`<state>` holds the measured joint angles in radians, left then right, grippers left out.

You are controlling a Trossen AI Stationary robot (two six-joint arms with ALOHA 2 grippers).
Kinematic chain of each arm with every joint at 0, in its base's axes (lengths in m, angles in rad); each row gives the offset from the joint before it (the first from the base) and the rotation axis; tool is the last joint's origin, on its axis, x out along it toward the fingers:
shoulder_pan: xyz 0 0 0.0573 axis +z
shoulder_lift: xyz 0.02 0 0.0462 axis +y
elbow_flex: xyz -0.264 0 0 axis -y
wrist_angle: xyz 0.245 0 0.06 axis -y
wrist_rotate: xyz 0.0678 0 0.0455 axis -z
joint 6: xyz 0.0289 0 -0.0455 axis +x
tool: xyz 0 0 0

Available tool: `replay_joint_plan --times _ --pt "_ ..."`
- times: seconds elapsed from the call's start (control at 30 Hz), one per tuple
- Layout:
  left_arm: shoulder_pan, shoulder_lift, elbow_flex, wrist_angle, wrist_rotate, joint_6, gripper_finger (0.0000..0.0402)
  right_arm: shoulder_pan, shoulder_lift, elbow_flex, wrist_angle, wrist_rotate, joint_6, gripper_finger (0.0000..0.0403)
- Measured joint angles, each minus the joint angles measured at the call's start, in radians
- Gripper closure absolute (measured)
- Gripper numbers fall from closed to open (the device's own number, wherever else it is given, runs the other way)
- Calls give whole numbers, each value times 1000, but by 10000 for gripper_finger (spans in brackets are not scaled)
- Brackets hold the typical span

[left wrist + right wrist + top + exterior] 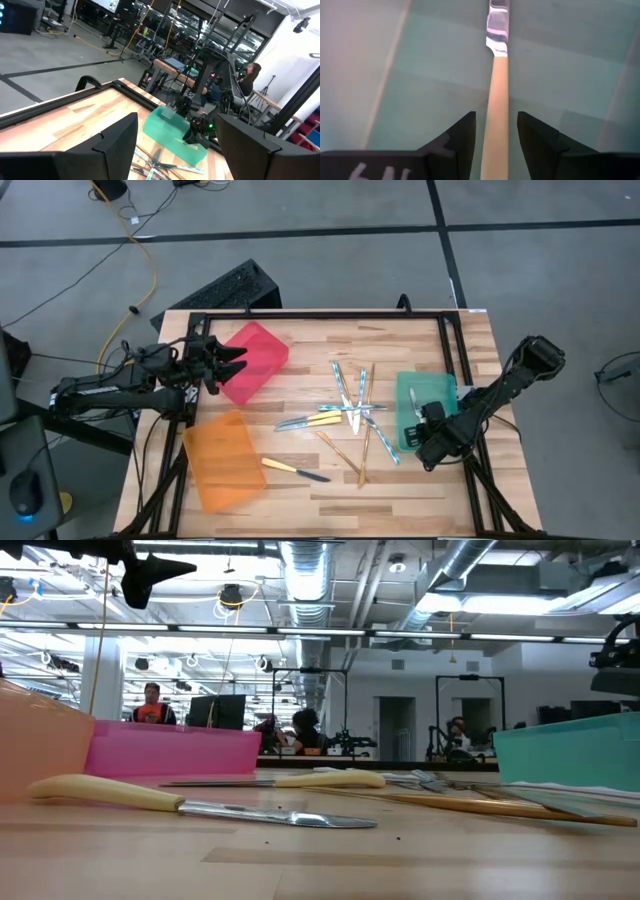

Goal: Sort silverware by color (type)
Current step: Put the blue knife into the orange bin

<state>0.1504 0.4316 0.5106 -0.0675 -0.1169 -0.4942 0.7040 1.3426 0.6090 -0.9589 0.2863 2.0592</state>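
On the desk (420,480), the silverware (352,415) lies scattered in a heap. Left of the heap stand two bins (225,460), with one knife (295,470) just beside the nearer one. Right of the heap stands a third bin (404,395), holding a knife (496,90).

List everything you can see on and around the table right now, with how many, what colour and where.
Bins: three. Red bin at the table's back left, orange bin at front left, green bin on the right.
Yellow-handled knife: one, lying alone beside the orange bin.
Cutlery pile: several gold, silvery-blue and yellow-handled pieces, mid-table; exact count unclear.
Knife in green bin: one, pale handle, shiny blade.
Wooden table: one, dark frame around it.
People: a few, far behind the table.
Left gripper: open, over the red bin.
Right gripper: open, fingers either side of the knife's handle in the green bin.
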Motion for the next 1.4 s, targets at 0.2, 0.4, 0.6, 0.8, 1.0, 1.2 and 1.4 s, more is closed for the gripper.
replay_joint_plan --times 0.2,0.4,0.6,0.8,1.0,1.2,1.4 --pt "0 0 0 2 0 -15 155 0 -35 4 -33 1 0 232" --pt "0 0 0 3 0 -16 155 -25 -104 59 -137 26 -39 232" --pt "0 0 0 4 0 -16 155 -76 -171 119 -160 138 -152 232" --pt "0 0 0 5 0 -16 155 -145 -202 201 -158 245 -328 232" --pt "0 0 0 5 0 -16 155 -213 -205 281 -122 324 -560 232" --pt "0 0 0 5 0 -11 155 -284 -205 303 107 394 -931 232" --pt "0 0 0 5 0 -10 155 -366 -167 303 480 383 -1349 232"
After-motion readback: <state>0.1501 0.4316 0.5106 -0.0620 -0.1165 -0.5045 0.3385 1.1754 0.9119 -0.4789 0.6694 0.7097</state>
